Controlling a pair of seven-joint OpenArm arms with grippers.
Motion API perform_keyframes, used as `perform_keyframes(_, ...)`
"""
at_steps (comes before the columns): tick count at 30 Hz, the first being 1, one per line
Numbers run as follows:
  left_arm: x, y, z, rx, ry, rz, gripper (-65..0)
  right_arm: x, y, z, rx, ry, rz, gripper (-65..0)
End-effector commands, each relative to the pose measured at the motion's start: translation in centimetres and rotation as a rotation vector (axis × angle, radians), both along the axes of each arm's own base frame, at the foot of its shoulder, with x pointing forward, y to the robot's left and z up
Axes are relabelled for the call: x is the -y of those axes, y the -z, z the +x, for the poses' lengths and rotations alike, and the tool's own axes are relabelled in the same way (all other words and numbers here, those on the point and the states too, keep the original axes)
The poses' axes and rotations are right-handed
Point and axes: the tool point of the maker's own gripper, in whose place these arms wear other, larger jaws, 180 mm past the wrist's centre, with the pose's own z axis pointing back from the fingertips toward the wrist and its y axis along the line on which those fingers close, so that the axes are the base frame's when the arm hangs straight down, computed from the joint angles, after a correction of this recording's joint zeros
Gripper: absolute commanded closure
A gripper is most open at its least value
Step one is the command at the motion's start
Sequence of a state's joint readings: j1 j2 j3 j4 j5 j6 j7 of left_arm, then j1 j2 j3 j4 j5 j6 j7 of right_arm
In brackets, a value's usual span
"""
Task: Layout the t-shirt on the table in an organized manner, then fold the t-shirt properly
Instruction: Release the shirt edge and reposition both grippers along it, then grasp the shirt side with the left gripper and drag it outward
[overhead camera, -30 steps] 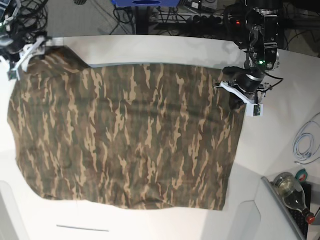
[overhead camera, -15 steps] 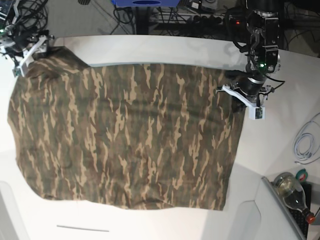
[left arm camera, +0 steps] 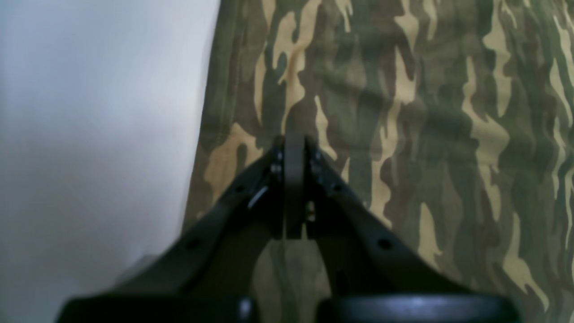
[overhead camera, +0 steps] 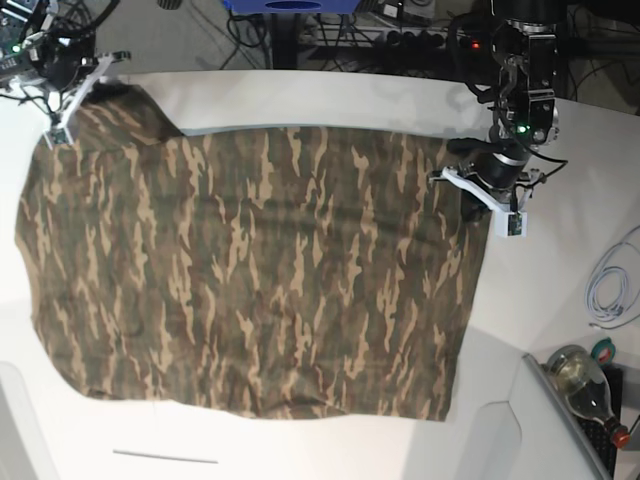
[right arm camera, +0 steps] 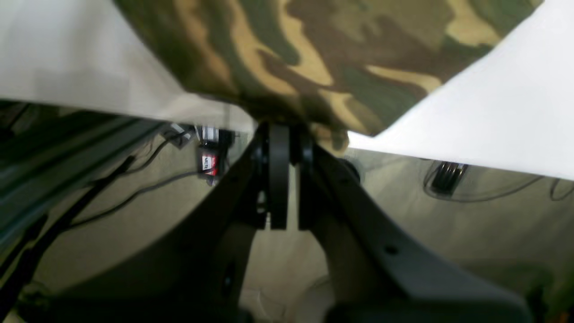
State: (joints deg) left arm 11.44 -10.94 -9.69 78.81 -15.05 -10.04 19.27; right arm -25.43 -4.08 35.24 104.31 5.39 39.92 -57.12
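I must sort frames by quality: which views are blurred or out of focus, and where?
Left wrist view: the left gripper is soft, the t-shirt mildly blurred. Right wrist view: the t-shirt and the table are smeared, the right gripper is dark. Base view: sharp, evenly lit.

Camouflage t-shirt, white table

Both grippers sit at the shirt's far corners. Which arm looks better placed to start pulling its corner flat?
Right, probably. The right gripper is shut on the t-shirt corner at the table edge. The left gripper is shut too, but seems only to rest on cloth inside the side edge.
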Motion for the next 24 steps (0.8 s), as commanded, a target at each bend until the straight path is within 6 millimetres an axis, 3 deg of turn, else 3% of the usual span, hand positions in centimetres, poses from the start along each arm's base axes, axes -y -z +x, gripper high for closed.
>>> perform_keyframes(1,-0.2,-1.4,1.1,0.053,0.002,0.004,0.0,0.2,-1.1,0.7,0.028,-0.004,-0.019,0.0)
perform_keyframes(8,-0.2,-1.6,1.3,0.059,0.003,0.004,0.0,-1.3,-1.8,0.3,-0.028,0.004,0.038,0.0)
perform_keyframes(12,0.0,-1.5,1.3,0.059,0.002,-0.001,0.0,-0.9,-1.8,-0.2,-0.040,0.018,0.035,0.0)
perform_keyframes(19,0.0,-1.5,1.3,0.058,0.003,-0.001,0.0,4.5,-2.4,-5.7,-0.109,0.227,-0.052,0.0)
perform_keyframes(21,0.1,-1.5,1.2,0.058,0.006,-0.002,0.0,4.8,-2.3,-7.2,-0.174,0.249,-0.056,0.0)
perform_keyframes(24,1.6,-1.2,1.2,0.050,0.045,-0.011,0.0,3.7,-1.6,-7.4,-0.217,0.229,-0.024,0.0)
